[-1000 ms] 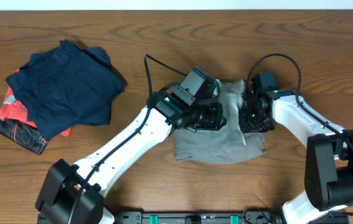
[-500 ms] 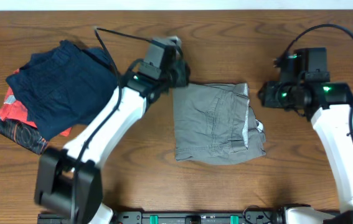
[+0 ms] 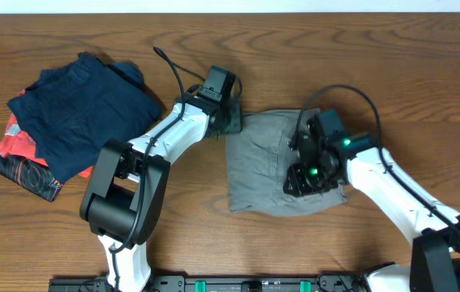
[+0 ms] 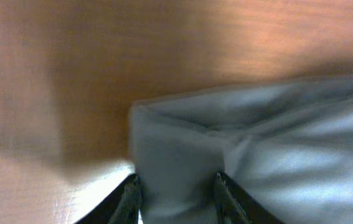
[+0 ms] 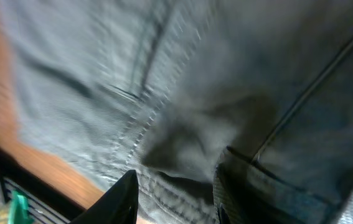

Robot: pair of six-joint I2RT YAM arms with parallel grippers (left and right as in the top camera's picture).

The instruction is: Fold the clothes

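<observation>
Mid-fold, I'd judge: your left tool (image 4: 177,198) and right tool (image 5: 175,193) straddle the plain grey woven shorts (image 3: 260,166), fingers spread, so pinch, then fold across.

Wood counter (image 3: 392,65): brown grain, smooth w/ slight sheen. Grey shorts (image 3: 258,166): woven cloth, matt, stitched seams, fine weave close up. The navy garment (image 3: 83,113): soft matt cloth, creased. The red-and-black garment (image 3: 19,158): printed cloth. White arm shells (image 3: 392,182): smooth plastic, semi-gloss.
</observation>
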